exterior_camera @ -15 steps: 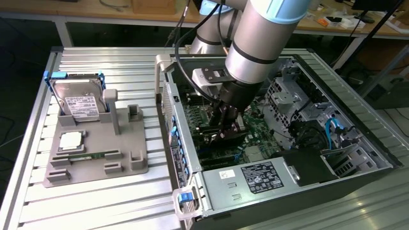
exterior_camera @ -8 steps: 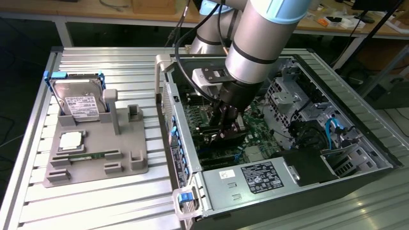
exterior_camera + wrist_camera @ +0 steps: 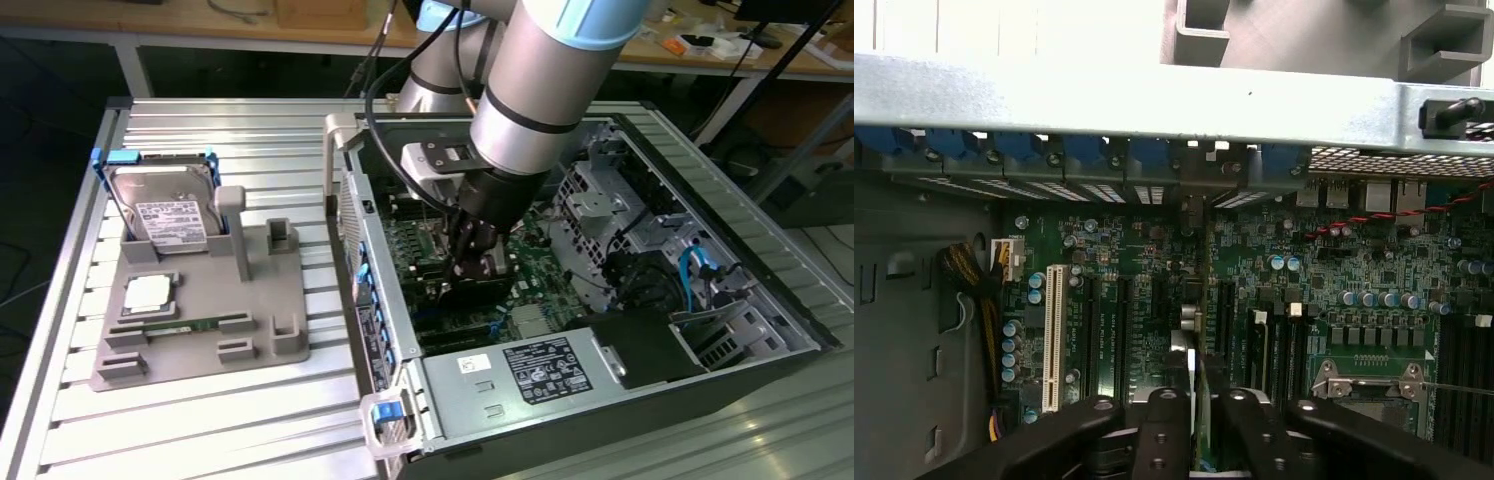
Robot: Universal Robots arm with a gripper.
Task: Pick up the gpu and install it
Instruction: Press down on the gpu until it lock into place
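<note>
Slatted metal tabletop carries an open computer case and, on the exterior view's left, a grey holder tray with a hard drive standing upright. Arm reaches down into the case. Gripper sits low over the green motherboard, fingers closed narrowly on the gpu, which stands on edge between them, running toward the rear slot brackets.

Looks like a robotics lab: an open PC case sits on a slotted aluminium table, with cluttered wooden workbenches behind it.
</note>
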